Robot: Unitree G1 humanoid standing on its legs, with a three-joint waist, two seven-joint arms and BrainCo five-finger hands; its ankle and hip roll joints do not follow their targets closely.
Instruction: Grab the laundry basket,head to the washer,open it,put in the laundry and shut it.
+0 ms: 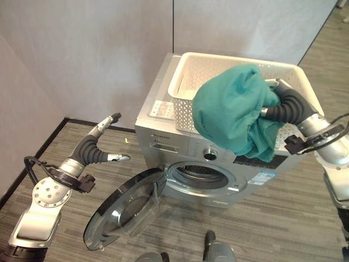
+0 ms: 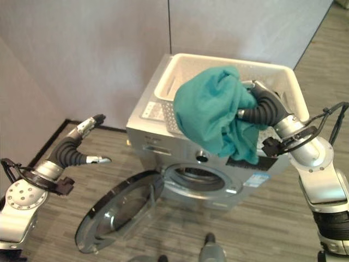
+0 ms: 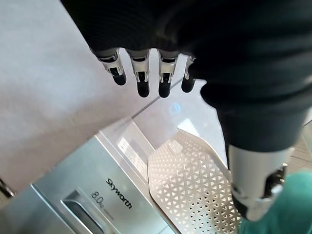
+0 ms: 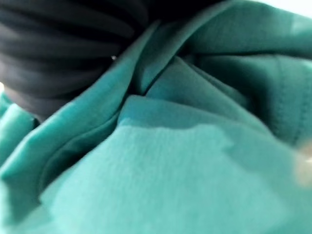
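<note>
White perforated laundry basket [image 1: 185,87] sits on the top of the silver washer [image 1: 158,134], toward its right and rear edges — the left strip of the washer top stays bare. Washer door [image 1: 122,210] is swung fully open to the left, hanging low over the wood-look floor [image 1: 272,218]; the round drum opening [image 1: 199,177] in the front face is exposed. A teal garment [image 1: 234,109] is bunched and lifted above the basket's front rim, its lower folds draping down over the basket's front wall and the washer's control panel. Right hand [image 1: 283,103] is at the garment's right side, over the basket; its fingers are nearly closed, gripping the cloth. In the right wrist view teal folds press against the dark ribbed cover. Left hand [image 1: 101,147] hangs in the air left of the washer, above the door, fingers [image 3: 142,80] straight and relaxed, holding nothing.
</note>
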